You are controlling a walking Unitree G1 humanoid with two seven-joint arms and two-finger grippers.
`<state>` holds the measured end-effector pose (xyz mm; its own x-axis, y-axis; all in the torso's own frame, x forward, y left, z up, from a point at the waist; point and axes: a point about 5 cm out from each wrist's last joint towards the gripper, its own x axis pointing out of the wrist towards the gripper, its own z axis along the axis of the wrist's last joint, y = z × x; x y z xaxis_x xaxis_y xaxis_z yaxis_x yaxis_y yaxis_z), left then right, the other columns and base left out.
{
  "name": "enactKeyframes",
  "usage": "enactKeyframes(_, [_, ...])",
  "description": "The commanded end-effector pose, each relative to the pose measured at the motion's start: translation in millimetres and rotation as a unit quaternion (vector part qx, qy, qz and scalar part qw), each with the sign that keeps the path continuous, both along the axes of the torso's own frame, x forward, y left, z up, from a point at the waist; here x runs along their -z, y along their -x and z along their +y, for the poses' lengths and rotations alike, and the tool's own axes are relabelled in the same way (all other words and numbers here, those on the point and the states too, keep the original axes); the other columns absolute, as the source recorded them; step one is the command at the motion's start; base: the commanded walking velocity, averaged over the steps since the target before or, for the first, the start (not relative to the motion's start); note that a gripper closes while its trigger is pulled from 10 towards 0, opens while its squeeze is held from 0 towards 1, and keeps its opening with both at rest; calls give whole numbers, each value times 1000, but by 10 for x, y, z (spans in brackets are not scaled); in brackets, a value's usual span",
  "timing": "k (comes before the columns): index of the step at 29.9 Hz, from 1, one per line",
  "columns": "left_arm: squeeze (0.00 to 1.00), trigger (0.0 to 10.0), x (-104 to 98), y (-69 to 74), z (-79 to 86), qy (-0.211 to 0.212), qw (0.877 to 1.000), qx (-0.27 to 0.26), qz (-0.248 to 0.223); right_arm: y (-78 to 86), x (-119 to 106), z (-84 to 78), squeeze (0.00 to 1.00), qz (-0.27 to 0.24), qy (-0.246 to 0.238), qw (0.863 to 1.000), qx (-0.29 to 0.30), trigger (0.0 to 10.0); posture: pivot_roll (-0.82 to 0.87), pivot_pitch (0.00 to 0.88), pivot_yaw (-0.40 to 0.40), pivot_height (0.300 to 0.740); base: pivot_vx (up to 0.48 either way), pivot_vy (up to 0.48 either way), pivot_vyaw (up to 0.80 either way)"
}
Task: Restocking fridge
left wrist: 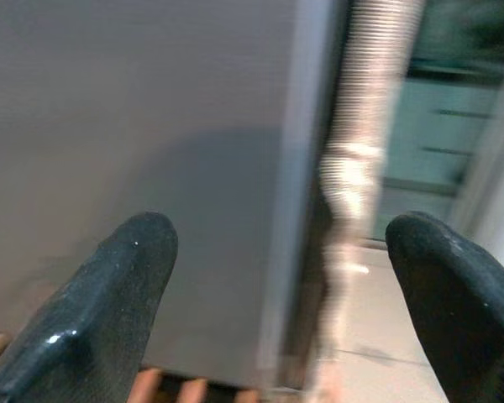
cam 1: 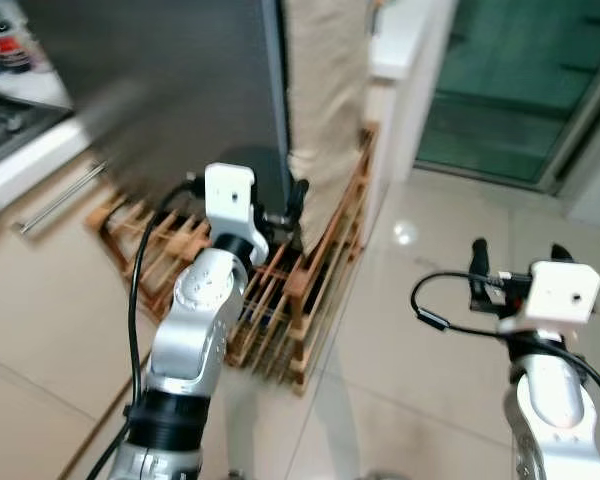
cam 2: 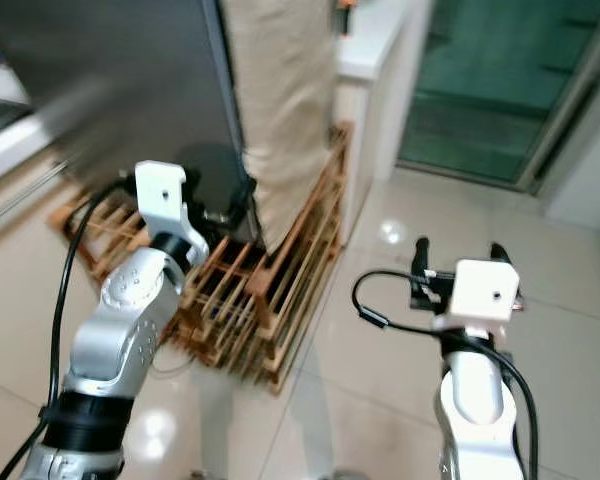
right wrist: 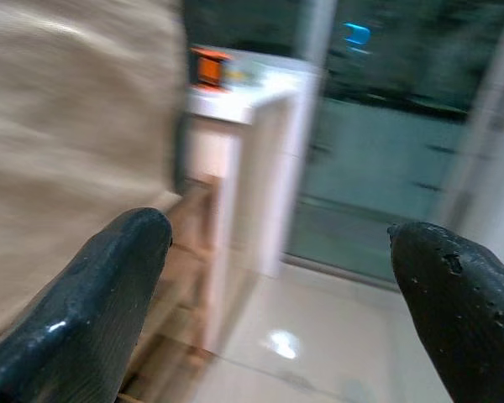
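Grey fridge (cam 1: 170, 90): it is big and dark grey. It stands ahead on the robot's left, on a wooden rack. Its door looks closed. The picture is blurry.
Wooden rack (cam 1: 280, 300): it is made of thin brown slats and sits on the shiny tiled floor (cam 1: 420, 330).
Cloth (cam 1: 325, 100): a beige cloth hangs just beside the fridge's right edge.
Left claw (cam 1: 285, 205): it is held up right in front of the low part of the fridge. Its two black fingers (left wrist: 109, 294) are spread wide apart and hold nothing.
Right claw (cam 1: 515, 258): it is up over the bare floor, well apart from the fridge. Its fingers (right wrist: 101, 294) are spread wide too, with nothing between them.
White cabinet (cam 1: 405, 90): it stands past the cloth.
Green glass door (cam 1: 520, 80): it is at the back on the right.
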<state>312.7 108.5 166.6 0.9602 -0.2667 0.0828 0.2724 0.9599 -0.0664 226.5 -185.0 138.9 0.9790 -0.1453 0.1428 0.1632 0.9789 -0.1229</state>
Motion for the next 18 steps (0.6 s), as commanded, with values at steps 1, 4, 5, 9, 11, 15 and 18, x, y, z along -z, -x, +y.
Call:
enactKeyframes(1, [0,10000,-56,-16,-96,0,1000,12,-13,0,-29,-54,110,-3,8,1000,9,10000,-189,38,48,736,0,-472,731])
enactKeyframes(4, [0,10000,-54,-60,-153,-7,1000,18,-11,-13,-29,-64,118,-3,12,1000,15,10000,-192,38,50,736,0,-472,715])
enactKeyframes(5, [0,10000,-53,-74,-167,-7,1000,19,-11,-16,-23,-68,114,-1,13,1000,16,10000,-191,39,50,736,0,-472,719])
enactKeyframes(9, [0,10000,-126,-126,-201,8,1000,11,-21,-26,27,-95,0,17,9,1000,22,10000,-194,38,51,736,89,-426,558])
enactKeyframes(11, [0,10000,-129,-133,-193,9,1000,6,-20,-24,24,-100,0,16,8,1000,23,10000,-194,38,51,736,356,-304,0])
enactKeyframes(15, [0,10000,-101,-166,-139,2,1000,-12,-14,-23,16,-84,0,9,5,1000,21,10000,-203,29,58,736,0,0,0])
enactKeyframes(18, [0,10000,-76,-102,-28,-11,1000,-10,-25,-4,-55,-49,0,-16,4,1000,5,10000,-206,17,70,736,0,0,0])
